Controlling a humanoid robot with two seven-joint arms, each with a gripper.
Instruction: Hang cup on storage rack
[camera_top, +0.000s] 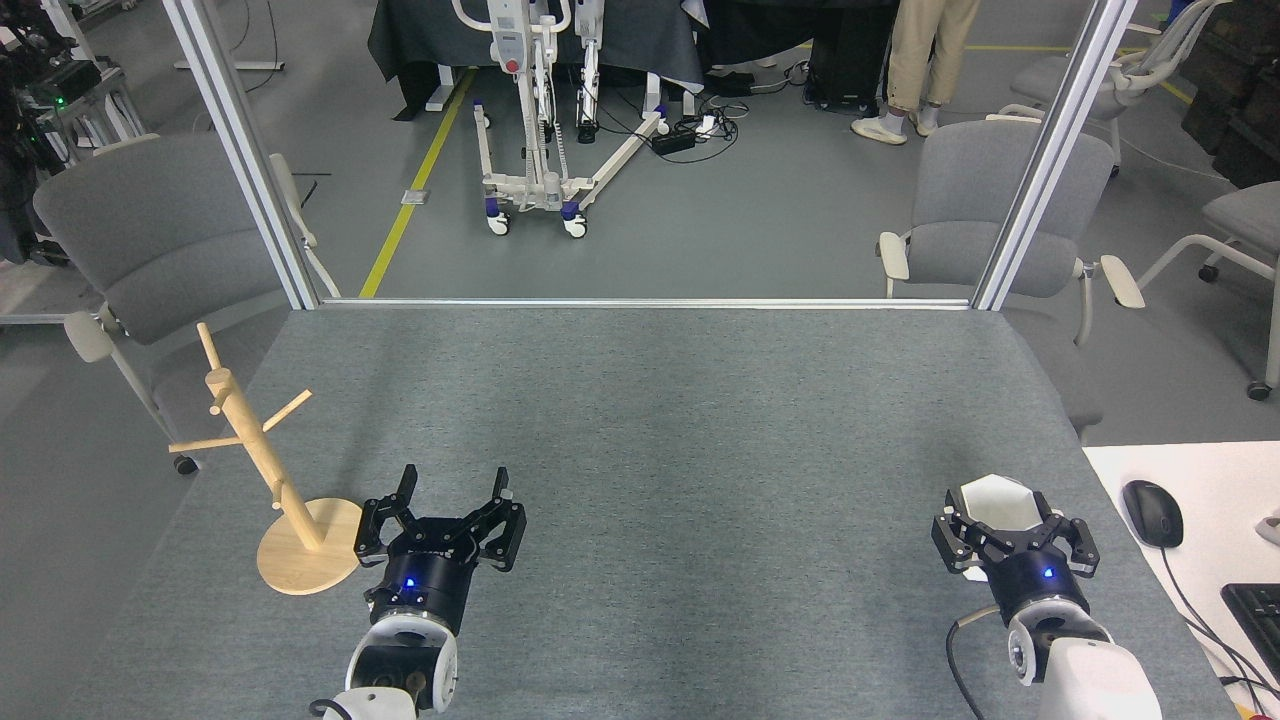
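Cup (995, 501) between right jaws; left jaws spread, empty.

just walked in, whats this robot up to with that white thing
The robot is set to hang a cup on a rack. Its right gripper is closed around the white faceted cup at the table's near right. The wooden storage rack stands at the near left, pegs bare. The left gripper rests open beside the rack's base, holding nothing.

No legible text, label, brand mark, number or sign appears on any surface in the head view; whatever markings the equipment at the far end of the floor may carry are too small to be read.
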